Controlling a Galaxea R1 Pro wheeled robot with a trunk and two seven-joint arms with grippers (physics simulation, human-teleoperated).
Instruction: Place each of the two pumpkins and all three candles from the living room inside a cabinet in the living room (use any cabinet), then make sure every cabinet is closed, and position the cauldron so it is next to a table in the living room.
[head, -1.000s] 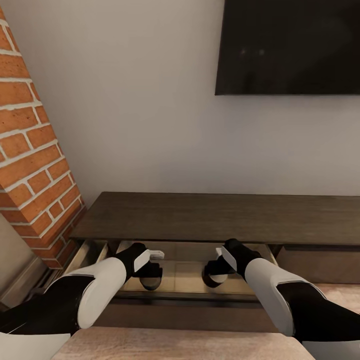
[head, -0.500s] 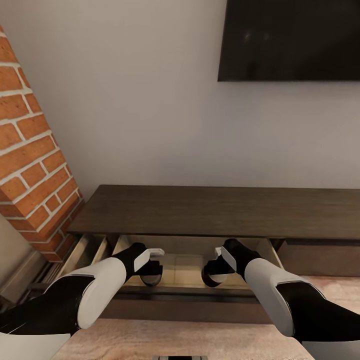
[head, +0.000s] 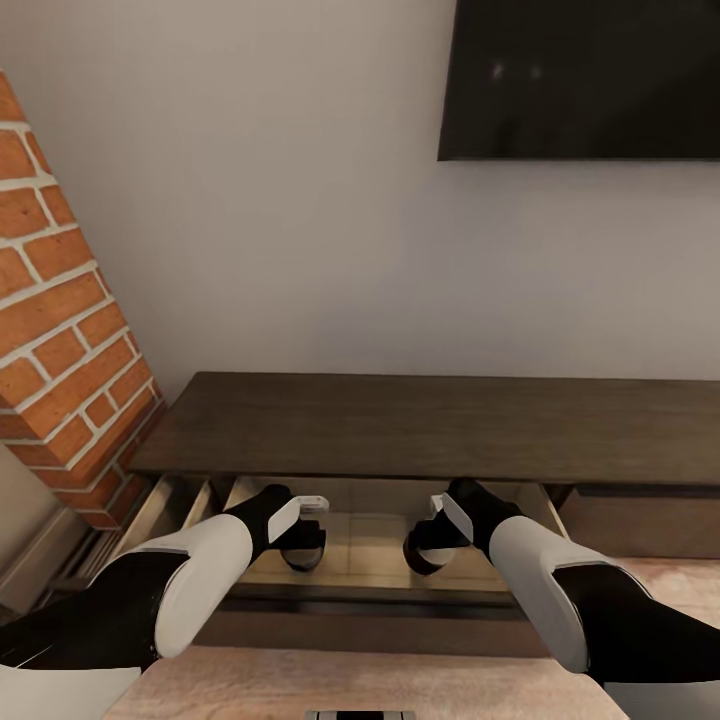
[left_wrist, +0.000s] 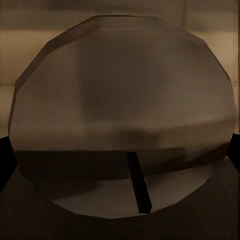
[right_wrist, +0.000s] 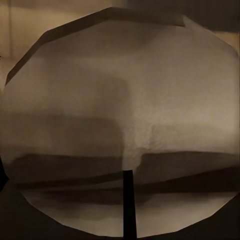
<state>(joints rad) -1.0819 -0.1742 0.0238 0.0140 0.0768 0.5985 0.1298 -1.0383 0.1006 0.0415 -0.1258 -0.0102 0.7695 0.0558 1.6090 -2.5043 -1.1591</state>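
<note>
The cabinet (head: 400, 425) is a long, low dark-brown unit against the wall, and its left drawer (head: 365, 548) stands pulled out, showing a pale wood lining. Both my grippers hang over this drawer. The left gripper (head: 303, 550) is shut on a candle (left_wrist: 120, 110), a squat round tan body with a dark wick, seen very close between black fingers in the left wrist view. The right gripper (head: 428, 552) is shut on a second candle (right_wrist: 120, 115) of the same look. In the head view the candles are dark shapes under the wrists.
A brick fireplace (head: 60, 330) rises at the left, close to the cabinet's end. A black TV (head: 580, 80) hangs on the wall above. The cabinet's right drawer front (head: 640, 525) is shut. Light wood floor (head: 350, 680) lies in front.
The whole head picture has shifted a little, so the camera moved. Both grippers keep their place over the open drawer with the candles still in them.
</note>
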